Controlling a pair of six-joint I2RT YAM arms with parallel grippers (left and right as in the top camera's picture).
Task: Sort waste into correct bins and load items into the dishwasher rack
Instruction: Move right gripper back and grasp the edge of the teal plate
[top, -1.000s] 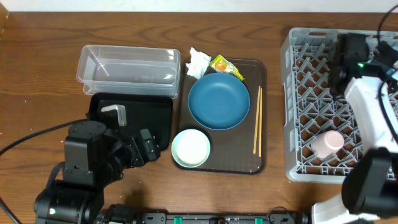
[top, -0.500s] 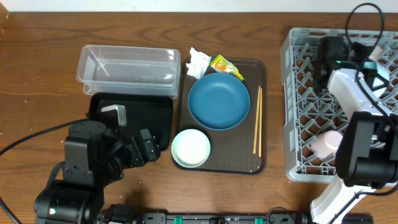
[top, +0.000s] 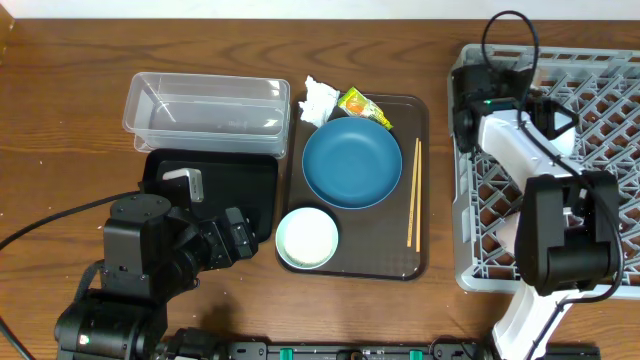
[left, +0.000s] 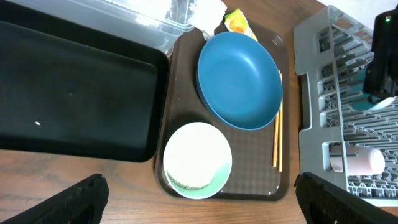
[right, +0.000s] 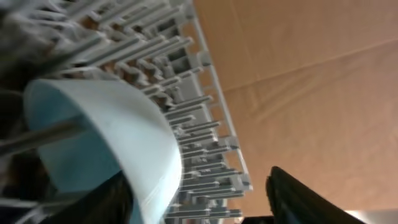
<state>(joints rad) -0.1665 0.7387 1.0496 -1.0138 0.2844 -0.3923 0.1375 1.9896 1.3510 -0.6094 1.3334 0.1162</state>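
Grey lattice plastic dishwasher rack (top: 600, 80) — inside it: white-blue bowl (right: 106, 137), blurred; small pink cup (left: 357, 160), part-hidden overhead. Right pincer (right: 199, 202): grip indiscernible. Left pincer (left: 199, 199) — spread.

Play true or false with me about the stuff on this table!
1. The big blue bowl sits on the brown tray. True.
2. The chopsticks lie inside the grey rack. False: they lie on the brown tray, just right of the blue bowl.
3. The tissue is inside the clear tub. False: the tub holds nothing, and the tissue lies outside it, by the brown tray's far corner.
4. A pink cup lies on its side in the rack. True.
5. The left gripper is open and holds nothing. True.
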